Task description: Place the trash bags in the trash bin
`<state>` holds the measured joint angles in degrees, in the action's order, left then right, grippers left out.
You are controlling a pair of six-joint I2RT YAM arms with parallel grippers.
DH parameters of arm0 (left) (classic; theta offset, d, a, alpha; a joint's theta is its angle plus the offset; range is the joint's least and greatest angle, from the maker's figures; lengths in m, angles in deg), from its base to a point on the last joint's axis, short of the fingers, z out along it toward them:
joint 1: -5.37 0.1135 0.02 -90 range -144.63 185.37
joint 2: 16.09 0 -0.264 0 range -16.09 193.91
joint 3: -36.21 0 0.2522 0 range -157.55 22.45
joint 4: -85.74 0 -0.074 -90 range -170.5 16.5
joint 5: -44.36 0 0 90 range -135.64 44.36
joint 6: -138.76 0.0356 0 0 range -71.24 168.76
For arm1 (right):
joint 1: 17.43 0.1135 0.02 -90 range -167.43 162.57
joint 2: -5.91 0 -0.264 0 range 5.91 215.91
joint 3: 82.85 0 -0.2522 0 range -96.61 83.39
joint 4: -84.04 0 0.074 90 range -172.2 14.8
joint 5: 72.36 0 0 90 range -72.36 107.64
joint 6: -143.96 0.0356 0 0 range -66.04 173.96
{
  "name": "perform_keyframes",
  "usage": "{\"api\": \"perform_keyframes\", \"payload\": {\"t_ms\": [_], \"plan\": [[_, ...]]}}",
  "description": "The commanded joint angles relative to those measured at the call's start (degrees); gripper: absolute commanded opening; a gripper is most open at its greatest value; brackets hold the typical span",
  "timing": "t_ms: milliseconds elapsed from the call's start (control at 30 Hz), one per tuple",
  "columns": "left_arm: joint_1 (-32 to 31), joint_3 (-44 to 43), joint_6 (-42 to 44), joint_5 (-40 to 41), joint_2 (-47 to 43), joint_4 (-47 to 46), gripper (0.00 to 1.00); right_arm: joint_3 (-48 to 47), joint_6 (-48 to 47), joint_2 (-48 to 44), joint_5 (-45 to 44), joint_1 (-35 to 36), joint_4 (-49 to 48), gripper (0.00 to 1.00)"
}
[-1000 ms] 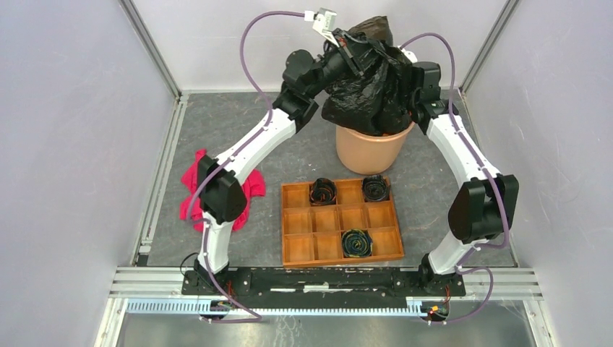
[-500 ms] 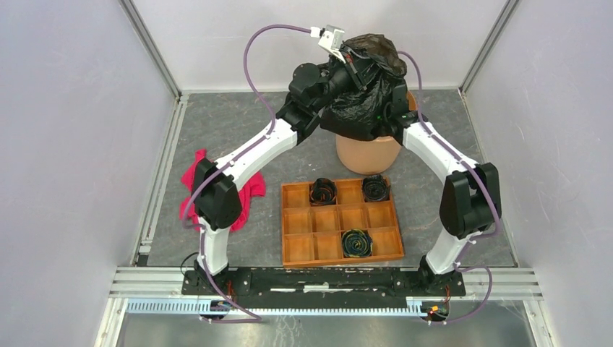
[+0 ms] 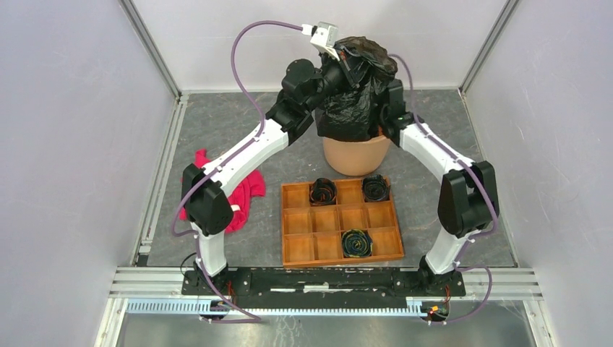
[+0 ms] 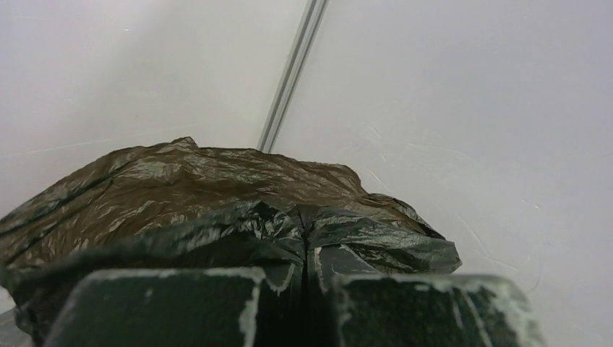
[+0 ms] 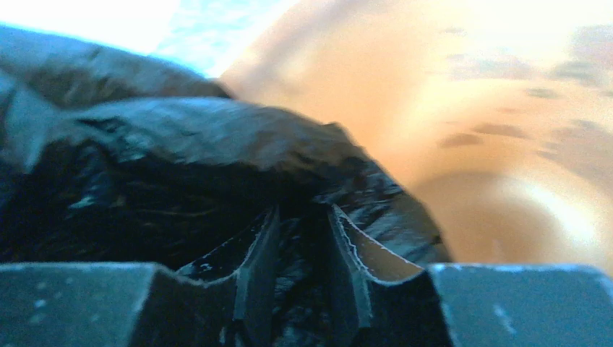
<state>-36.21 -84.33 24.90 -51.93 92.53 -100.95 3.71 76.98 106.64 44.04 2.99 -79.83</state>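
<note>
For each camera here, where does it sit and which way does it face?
Top external: above and behind the bases, looking down; both arms show, meeting at the bag over the bin.
Left wrist: on the left tool, facing the wall across the bag; fingers show.
Right wrist: on the right tool, facing into the bin; fingers show.
Shared: the bag.

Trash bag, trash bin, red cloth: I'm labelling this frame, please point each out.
trash bag [image 3: 350, 116], top view, crinkled black front above the bin.
trash bin [image 3: 354, 157], top view, bare orange front wall.
red cloth [image 3: 249, 194], top view, its right-hand fold.
</note>
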Motion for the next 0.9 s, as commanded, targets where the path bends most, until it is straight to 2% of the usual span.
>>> {"api": "perform_keyframes", "payload": {"t_ms": [0,233,433,533,700,800,867], "plan": [[0.36,-3.96,3.47,-0.19,-0.68,1.14,0.02,-5.92,-5.94,-3.12,-2.73,-6.68,7.76,0.41],[2.78,-8.48,2.65,-4.78,1.83,2.34,0.02,-9.59,-11.10,-9.61,-0.55,-13.99,14.49,0.60],[3.83,-9.91,0.62,-6.75,4.03,2.30,0.02,-10.23,-14.08,-15.10,-3.29,-20.05,17.52,0.72],[4.16,-10.82,0.91,-8.20,5.30,2.53,0.02,-10.55,-18.22,-17.59,-7.86,-22.70,20.60,0.84],[5.09,-14.34,1.87,-9.81,7.92,4.45,0.02,-9.63,-20.48,-22.16,-10.54,-22.65,22.13,0.89],[5.20,-14.99,1.49,-9.38,8.36,5.51,0.02,-6.90,-18.21,-26.08,-5.87,-22.63,20.82,0.89],[5.20,-15.24,-0.35,-8.94,8.30,6.77,0.02,0.37,-13.70,-30.38,0.39,-21.75,12.45,0.89]]}}
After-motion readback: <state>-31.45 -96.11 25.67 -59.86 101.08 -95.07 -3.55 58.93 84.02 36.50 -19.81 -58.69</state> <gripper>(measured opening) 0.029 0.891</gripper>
